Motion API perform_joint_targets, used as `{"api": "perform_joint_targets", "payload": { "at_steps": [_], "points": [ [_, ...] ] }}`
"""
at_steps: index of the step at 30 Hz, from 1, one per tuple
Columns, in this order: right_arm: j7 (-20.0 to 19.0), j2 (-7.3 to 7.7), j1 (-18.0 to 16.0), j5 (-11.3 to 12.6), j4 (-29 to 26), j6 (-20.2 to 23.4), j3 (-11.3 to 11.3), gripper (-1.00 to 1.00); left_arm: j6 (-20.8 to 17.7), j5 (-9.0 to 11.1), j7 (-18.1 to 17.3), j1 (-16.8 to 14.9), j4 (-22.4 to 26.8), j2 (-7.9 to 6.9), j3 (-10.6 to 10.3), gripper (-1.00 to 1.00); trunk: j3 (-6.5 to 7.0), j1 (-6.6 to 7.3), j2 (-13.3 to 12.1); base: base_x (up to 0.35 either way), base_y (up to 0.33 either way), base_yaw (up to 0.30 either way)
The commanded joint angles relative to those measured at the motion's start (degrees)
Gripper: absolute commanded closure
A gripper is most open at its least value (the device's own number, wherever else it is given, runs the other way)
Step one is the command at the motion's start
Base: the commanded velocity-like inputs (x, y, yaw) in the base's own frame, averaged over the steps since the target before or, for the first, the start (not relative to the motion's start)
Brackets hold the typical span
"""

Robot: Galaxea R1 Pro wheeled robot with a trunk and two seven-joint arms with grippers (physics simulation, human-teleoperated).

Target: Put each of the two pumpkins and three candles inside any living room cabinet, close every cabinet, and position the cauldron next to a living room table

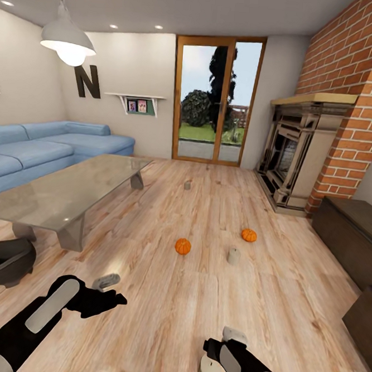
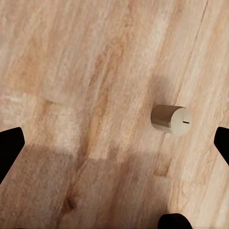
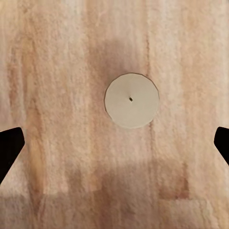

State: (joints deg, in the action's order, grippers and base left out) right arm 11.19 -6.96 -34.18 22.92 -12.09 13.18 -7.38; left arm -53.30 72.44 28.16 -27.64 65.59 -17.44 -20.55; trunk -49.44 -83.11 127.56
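Both grippers hang over bare floor [image 1: 199, 299], jaws wide and holding nothing. Under the left gripper [image 2: 114, 143] a candle [image 2: 171, 119] stands upright, seen at a slant; under the right gripper [image 3: 114, 143] a candle [image 3: 131, 100] stands upright. Two pumpkins [image 1: 183, 245] sit mid-frame, well apart from the table [image 1: 51, 198], cauldron [image 1: 4, 261] and cabinet [image 1: 350, 232].
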Motion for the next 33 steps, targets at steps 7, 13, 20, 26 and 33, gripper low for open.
{"api": "perform_joint_targets", "payload": {
  "at_steps": [7, 13, 20, 26, 33],
  "points": [
    [0.3, 0.02, 0.0, 0.5, -0.3, -0.8, -0.6, -1.00, -0.2, 0.6, 0.6, 0.0, 0.1, -0.05, 0.0, -1.00, -1.32, -1.53, 2.8, 0.000, 0.000, 0.000],
    [0.3, 0.02, 0.0, 0.5, -0.3, -0.9, -0.6, -1.00, -0.2, 0.6, 0.6, 0.0, 0.1, -0.05, 0.1, -1.00, -2.40, -2.85, 5.3, 0.000, 0.000, 0.000],
    [0.3, 0.02, 0.0, 0.5, -0.3, -1.1, -0.6, -1.00, -0.3, 0.7, 0.6, 0.0, 0.1, -0.06, 0.1, -1.00, -3.65, -4.39, 8.1, 0.000, 0.000, 0.000],
    [0.2, 0.01, 0.0, 0.5, -0.3, -1.2, -0.6, -1.00, -0.3, 0.8, 0.6, 0.0, 0.1, -0.03, 0.0, -1.00, -4.73, -5.71, 10.5, 0.000, 0.000, 0.000],
    [0.3, 0.02, 0.0, 0.5, -0.3, -1.3, -0.6, -1.00, -0.3, 0.8, 0.5, 0.0, 0.1, 0.03, 0.1, -1.00, -5.99, -7.24, 13.3, 0.000, 0.000, 0.000]
  ]
}}
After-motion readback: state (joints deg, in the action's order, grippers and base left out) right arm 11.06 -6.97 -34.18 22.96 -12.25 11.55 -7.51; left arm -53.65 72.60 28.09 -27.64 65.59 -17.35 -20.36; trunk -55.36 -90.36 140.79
